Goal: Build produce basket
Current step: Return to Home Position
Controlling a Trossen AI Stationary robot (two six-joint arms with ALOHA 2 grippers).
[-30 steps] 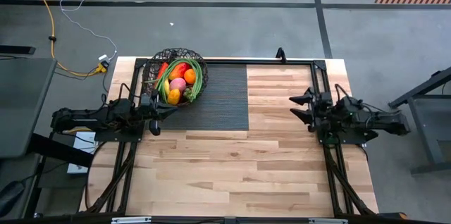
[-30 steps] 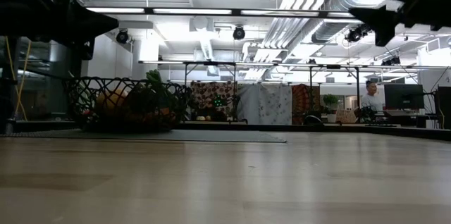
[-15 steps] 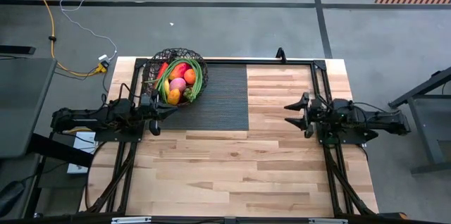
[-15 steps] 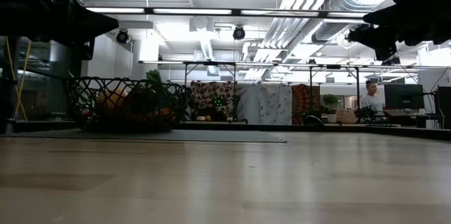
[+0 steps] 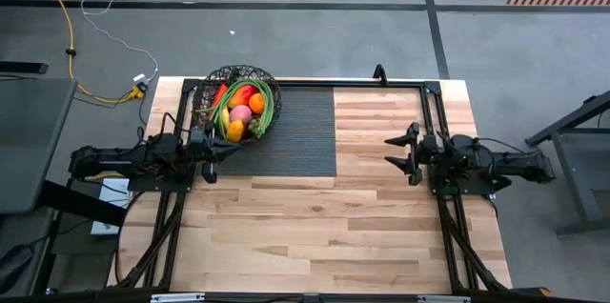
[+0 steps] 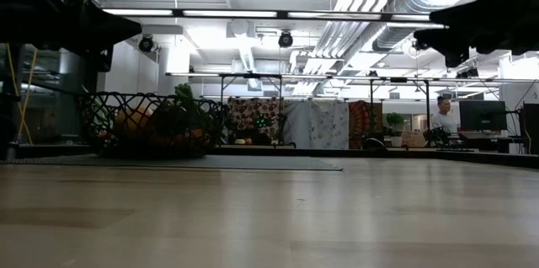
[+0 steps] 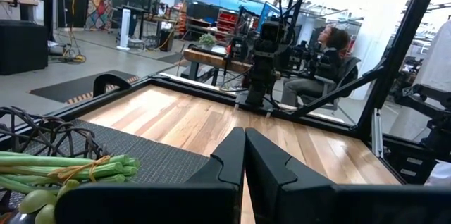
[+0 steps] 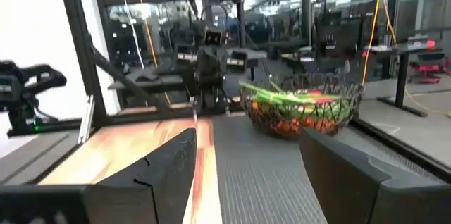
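- We judge the step in hand to be the retreat to rest, with loading finished. The left gripper [image 5: 227, 150] should draw straight back toward 9 o'clock, low and slow. It lies just beside the basket [image 5: 250, 69], at the basket's 6 o'clock, and a swing toward 12 could catch the wire rim.
- The basket sits at about 11 o'clock on the table [image 5: 334, 236], on the 10 o'clock corner of the dark mat [image 5: 305, 136]. The produce [image 5: 242, 110] is heaped inside it, with the long green stalks [image 5: 271, 105] curving along its 3 o'clock side. We would leave it untouched.
- The right gripper [image 5: 393, 150] is well apart from the basket, with bare wood around it, so a plain pull toward 3 o'clock should do. We would bring its fingers together on the way.
- Pose, left: its arm reaches in from the table's 9 o'clock edge and points toward 3. The fingers are pressed together on nothing, as its wrist view shows.
- Pose, right: its arm comes from the 3 o'clock edge and points toward 9. The fingers are spread wide and empty, and the low view shows it raised well above the tabletop.
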